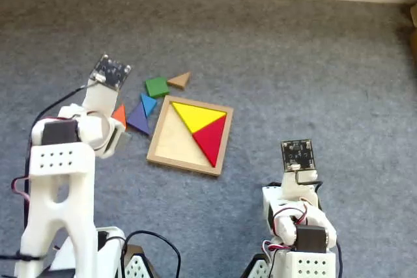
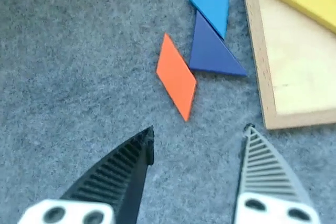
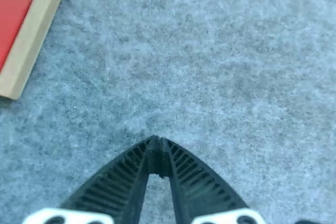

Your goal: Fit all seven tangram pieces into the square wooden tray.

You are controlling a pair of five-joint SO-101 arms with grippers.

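Left end effector (image 2: 198, 129), orange parallelogram (image 2: 177, 76) pointing toward it

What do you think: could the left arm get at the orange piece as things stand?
Probably yes: the left gripper is open, and the orange piece lies flat on the carpet just ahead, with nothing between them.

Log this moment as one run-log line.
in tray: yellow triangle, red triangle | outside: orange piece, navy triangle, sky-blue triangle, green square, tan triangle | left gripper: open near orange piece | right gripper: shut, empty
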